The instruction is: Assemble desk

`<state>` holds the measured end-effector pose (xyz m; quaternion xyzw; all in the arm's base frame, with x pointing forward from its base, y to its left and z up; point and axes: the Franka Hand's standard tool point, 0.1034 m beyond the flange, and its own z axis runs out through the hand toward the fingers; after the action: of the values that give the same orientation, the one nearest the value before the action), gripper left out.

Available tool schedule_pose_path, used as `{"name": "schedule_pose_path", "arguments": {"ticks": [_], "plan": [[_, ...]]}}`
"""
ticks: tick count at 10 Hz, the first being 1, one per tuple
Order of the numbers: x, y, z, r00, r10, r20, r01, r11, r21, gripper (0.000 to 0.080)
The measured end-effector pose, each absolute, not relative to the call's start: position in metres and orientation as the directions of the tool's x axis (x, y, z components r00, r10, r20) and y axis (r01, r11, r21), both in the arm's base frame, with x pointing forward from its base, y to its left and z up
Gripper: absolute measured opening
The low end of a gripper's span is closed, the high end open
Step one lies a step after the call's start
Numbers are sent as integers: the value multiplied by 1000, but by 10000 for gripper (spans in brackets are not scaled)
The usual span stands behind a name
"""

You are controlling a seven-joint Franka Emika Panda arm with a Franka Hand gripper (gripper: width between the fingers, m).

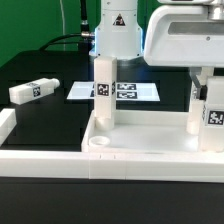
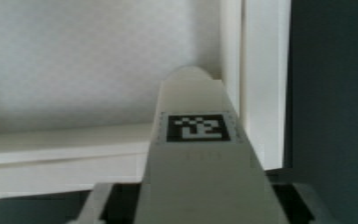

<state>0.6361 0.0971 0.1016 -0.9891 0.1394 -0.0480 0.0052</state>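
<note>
We see the jaws (image 1: 208,105) clenched on a white square-bar leg (image 1: 203,113) — in the wrist view that leg (image 2: 201,140) runs straight out from between the two dark fingers (image 2: 108,203), its black-and-white tag facing us. Just beyond the leg's far end lies the desk top (image 1: 150,150), a shallow white tray on the black bench (image 1: 40,120). A second leg (image 1: 104,92) stands upright in the tray, well apart from the jaws. A third leg (image 1: 35,90) lies loose on the bench — farther off still, to the left of the marker board (image 1: 115,91).
</note>
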Motion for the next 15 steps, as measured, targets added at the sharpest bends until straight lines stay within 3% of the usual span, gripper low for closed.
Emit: {"name": "schedule_pose_path", "arguments": {"ticks": [6, 7, 8, 9, 11, 13, 15], "plan": [[634, 74, 102, 857, -508, 84, -508, -861, -15, 292], [634, 75, 103, 858, -507, 85, -508, -861, -18, 470], [629, 75, 114, 871, -485, 85, -484, -875, -28, 470], [617, 69, 127, 882, -464, 81, -463, -886, -38, 622], [597, 29, 146, 915, -396, 75, -393, -918, -46, 642], [598, -6, 150, 915, -394, 85, -392, -919, -37, 648], [598, 1, 149, 918, -387, 83, -385, -922, -38, 649]]}}
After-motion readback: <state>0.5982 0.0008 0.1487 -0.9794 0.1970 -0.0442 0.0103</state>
